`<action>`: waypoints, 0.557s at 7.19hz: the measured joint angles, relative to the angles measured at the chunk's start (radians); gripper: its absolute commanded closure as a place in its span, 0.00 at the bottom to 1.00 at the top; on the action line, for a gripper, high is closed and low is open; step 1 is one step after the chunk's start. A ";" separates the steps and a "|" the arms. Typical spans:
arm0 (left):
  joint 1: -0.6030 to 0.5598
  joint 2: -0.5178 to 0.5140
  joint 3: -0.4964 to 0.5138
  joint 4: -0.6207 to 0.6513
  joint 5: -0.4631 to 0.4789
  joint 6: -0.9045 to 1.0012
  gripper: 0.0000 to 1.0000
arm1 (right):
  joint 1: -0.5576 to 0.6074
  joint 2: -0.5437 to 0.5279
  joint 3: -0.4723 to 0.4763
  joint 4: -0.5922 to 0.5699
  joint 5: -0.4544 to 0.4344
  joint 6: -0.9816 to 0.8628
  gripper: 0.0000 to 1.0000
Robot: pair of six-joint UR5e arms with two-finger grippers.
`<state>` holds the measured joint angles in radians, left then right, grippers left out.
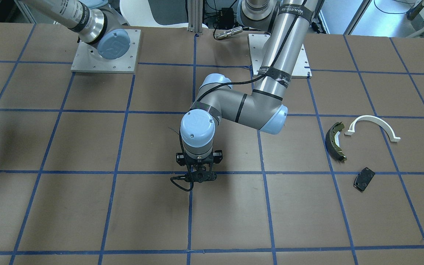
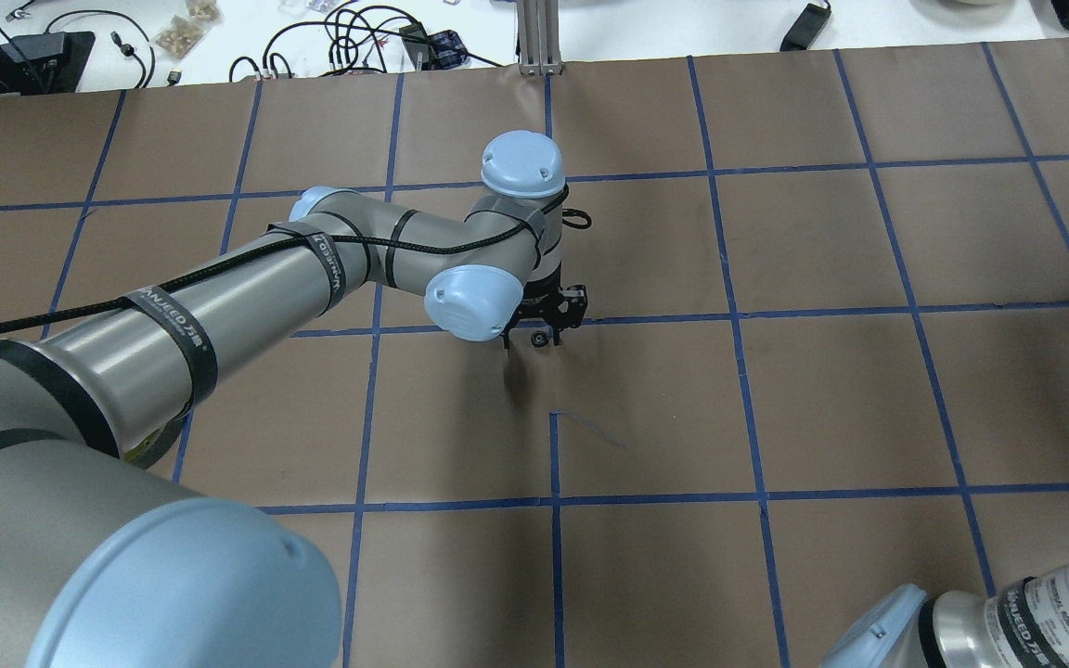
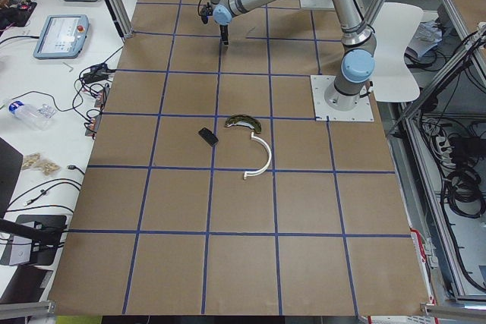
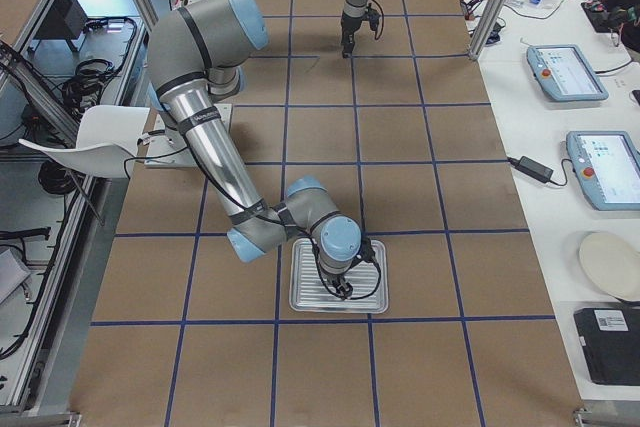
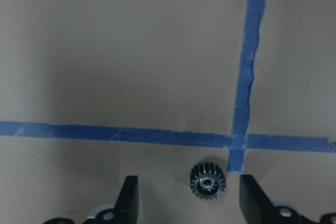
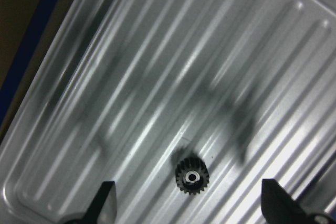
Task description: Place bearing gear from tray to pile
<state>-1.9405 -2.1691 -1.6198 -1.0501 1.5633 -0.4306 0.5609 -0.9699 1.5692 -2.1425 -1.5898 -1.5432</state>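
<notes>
Gear in tray: small black toothed gear [image 6: 190, 176] with a shiny bore, lying flat on the ribbed floor of the metal tray [image 6: 157, 77].
Right gripper [image 4: 340, 289]: points straight down over the tray; fingers [image 6: 105, 201] spread wide, one on each side of the gear and clear of it, holding nothing.
Right arm: upper arm rises from its base, elbow folded high, wrist turned upright above the tray.
Second gear [image 5: 208, 181]: same kind, flat on the brown table [image 1: 87, 206], just beside a crossing of blue tape [image 5: 239, 140].
Left gripper [image 2: 527, 340]: points down at that crossing; fingers [image 5: 128, 199] apart, the second gear between them, nearer one finger, not gripped.
Left arm: stretched far out over the table's middle, wrist bent downward.
Pile: olive brake shoe [image 1: 335, 141], white arc [image 1: 374, 125] and black plate [image 1: 364, 179] lie near one another, well apart from both grippers, on the robot's left.
</notes>
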 measured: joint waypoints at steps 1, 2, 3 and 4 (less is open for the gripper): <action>-0.001 -0.004 0.001 0.003 0.000 0.000 0.88 | 0.001 0.001 0.000 0.000 0.002 -0.001 0.12; -0.003 -0.003 0.001 0.005 0.000 0.000 0.96 | 0.003 0.004 0.001 0.000 0.004 0.001 0.14; -0.004 0.002 0.001 0.006 -0.001 0.001 1.00 | 0.006 0.008 0.003 0.000 0.004 0.004 0.16; -0.004 0.007 0.001 0.007 0.000 0.005 1.00 | 0.008 0.012 0.003 -0.001 0.004 0.005 0.17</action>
<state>-1.9440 -2.1616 -1.6186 -1.0431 1.5628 -0.4257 0.5693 -0.9583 1.5726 -2.1439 -1.5855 -1.5380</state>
